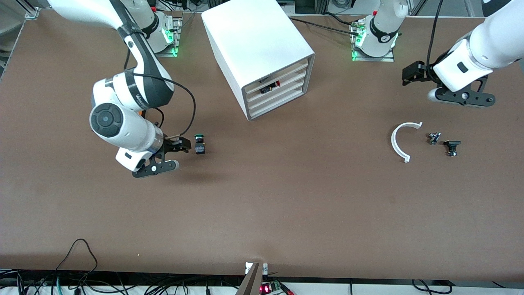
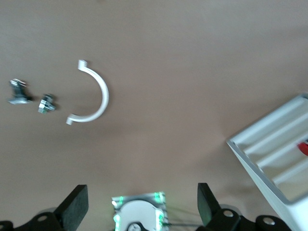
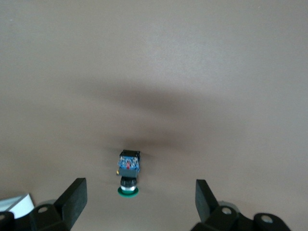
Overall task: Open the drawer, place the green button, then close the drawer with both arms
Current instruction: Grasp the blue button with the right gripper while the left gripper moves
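The button (image 1: pixel 199 144) lies on its side on the brown table, green cap toward the cabinet. My right gripper (image 1: pixel 184 146) hangs well above the table near it, open and not touching it. In the right wrist view the button (image 3: pixel 129 169) lies just ahead of the gap of the right gripper (image 3: pixel 139 201). The white cabinet (image 1: pixel 254 41) stands at the middle back, and its third drawer (image 1: pixel 282 95) is shut flush with the others. My left gripper (image 1: pixel 411 73) waits open and empty in the air near its base, and its own view shows it open (image 2: pixel 140 207).
A white half-ring (image 1: pixel 400 141) and two small black parts (image 1: pixel 434 138) (image 1: pixel 451 146) lie toward the left arm's end. Dark and red items show in the cabinet's second slot (image 1: pixel 270 87). The left wrist view shows the half-ring (image 2: pixel 94 94) and a cabinet corner (image 2: pixel 274 159).
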